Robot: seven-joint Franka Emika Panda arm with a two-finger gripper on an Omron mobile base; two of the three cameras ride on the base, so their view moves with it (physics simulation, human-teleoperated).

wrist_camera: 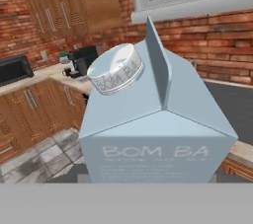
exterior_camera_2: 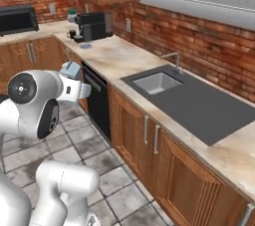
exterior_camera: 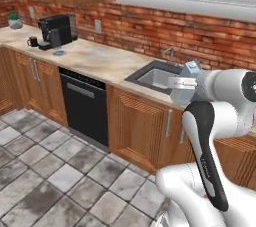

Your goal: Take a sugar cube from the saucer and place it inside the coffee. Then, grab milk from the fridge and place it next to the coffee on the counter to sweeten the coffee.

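Note:
The milk [wrist_camera: 158, 124], a pale blue-grey carton with a white screw cap, sits upright right in front of the hand camera. My gripper [exterior_camera: 187, 75] is shut on the milk [exterior_camera: 192, 66] and holds it in the air in front of the sink cabinets; from the other side the gripper [exterior_camera_2: 73, 78] carries the milk [exterior_camera_2: 71, 69] above the floor. Far along the counter [exterior_camera: 95, 58] the coffee [exterior_camera: 33, 41] stands beside the coffee machine, with the saucer [exterior_camera: 59, 52] a little nearer. The sugar cube is too small to make out. The fridge is out of view.
A black coffee machine [exterior_camera: 57, 30] stands at the far end of the counter. A steel sink [exterior_camera: 155, 77] with a tap is set into the worktop near my arm. A black dishwasher [exterior_camera: 84, 105] sits under the counter, a black microwave [exterior_camera_2: 17, 19] further back.

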